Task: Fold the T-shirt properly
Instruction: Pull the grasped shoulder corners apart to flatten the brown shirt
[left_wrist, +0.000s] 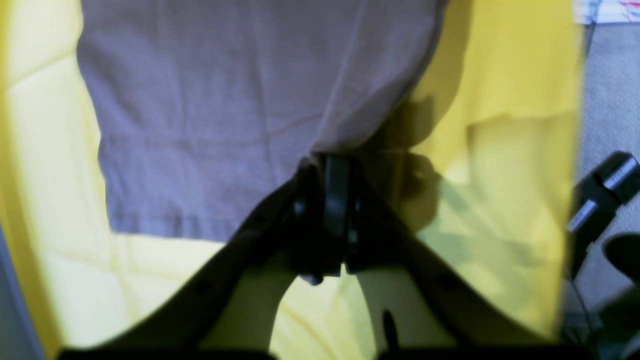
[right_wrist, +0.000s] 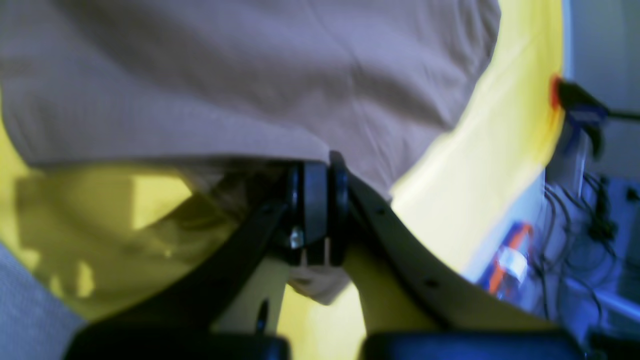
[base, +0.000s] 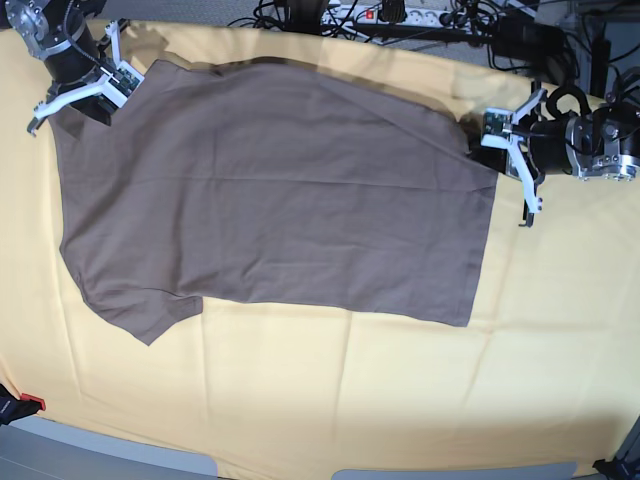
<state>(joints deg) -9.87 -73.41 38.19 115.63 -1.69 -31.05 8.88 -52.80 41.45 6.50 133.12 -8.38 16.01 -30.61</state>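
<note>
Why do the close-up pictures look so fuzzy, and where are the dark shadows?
Left wrist view: everything is soft and blurry, and the left claw pinching the T-shirt throws a dark shadow on the yellow cloth. Right wrist view: blurry too, with shadow under the lifted shirt edge by the right claw. Base view: sharp, evenly lit.

The plain taupe, short-sleeved T-shirt of soft fabric is held up off the table along its far side, its near part lying flat, with one sleeve jutting out at its lower corner in the base view. Faint creases are seen across the body. One corner is pinched between the closed jaws of the left gripper, from which the cloth fans outward and away. The opposite corner is clamped in the right gripper; there the fabric is drawn taut ahead of the claw, and a small tuft is left behind it.
</note>
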